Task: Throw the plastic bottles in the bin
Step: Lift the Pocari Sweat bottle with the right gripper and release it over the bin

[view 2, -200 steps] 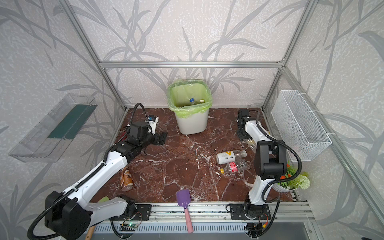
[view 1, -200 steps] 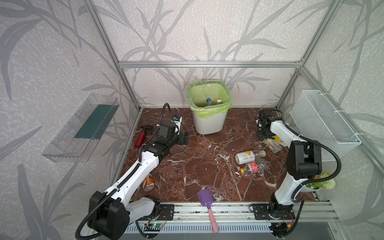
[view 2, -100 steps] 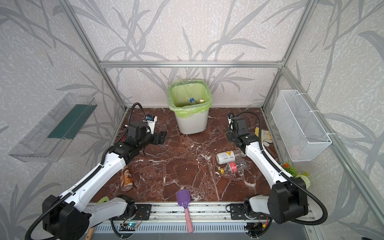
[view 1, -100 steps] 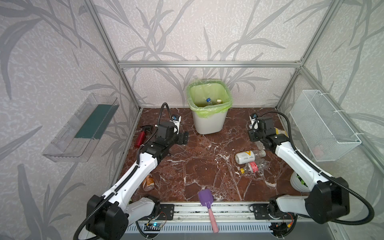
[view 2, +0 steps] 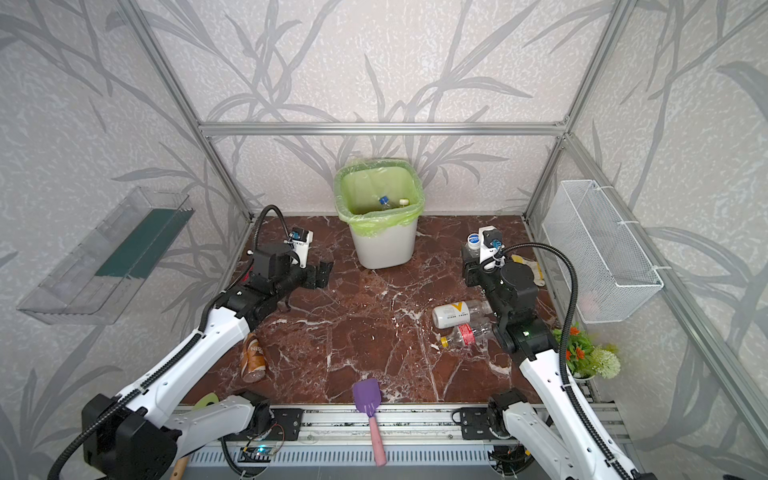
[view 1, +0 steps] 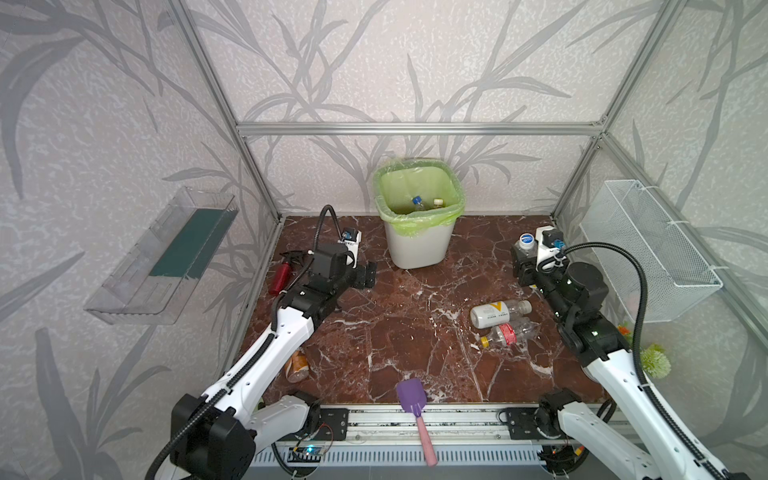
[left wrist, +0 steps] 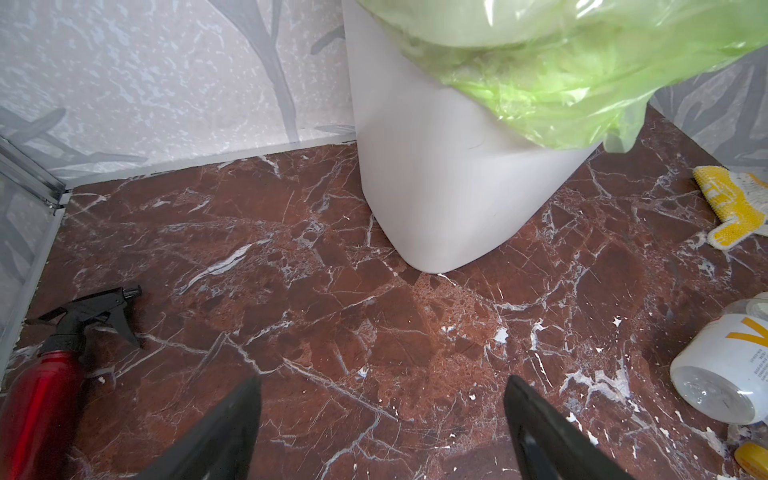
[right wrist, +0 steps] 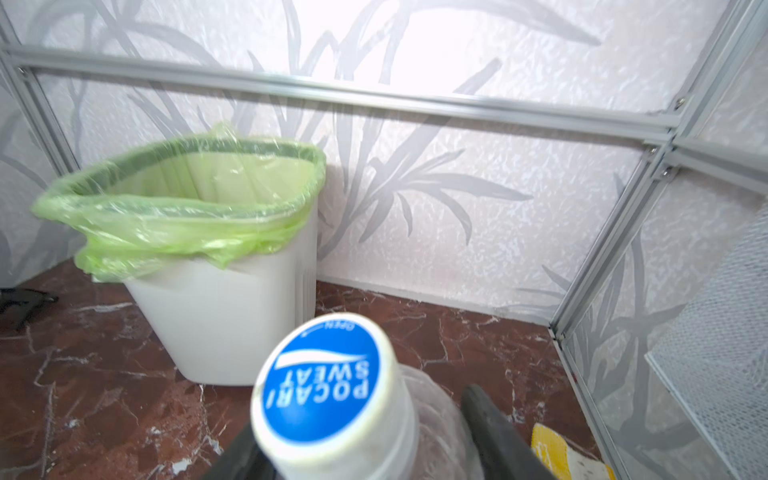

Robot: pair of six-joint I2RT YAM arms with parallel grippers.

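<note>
- We see our right pincer (right wrist: 361, 440) clamped around a blue-capped bottle (right wrist: 332, 386); the bin (right wrist: 216, 316) stands ahead of it, apart.
- Our left pincer (left wrist: 383, 384) gapes empty, the bin just ahead.

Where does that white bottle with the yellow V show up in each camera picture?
Top view: the white bottle lies on its side, right of centre.
Top view: the white bottle, same place.
Left wrist view: the white bottle, cut off at the frame edge, base toward camera.
Right wrist view: not in it.
Shared landmark: the bin.
</note>
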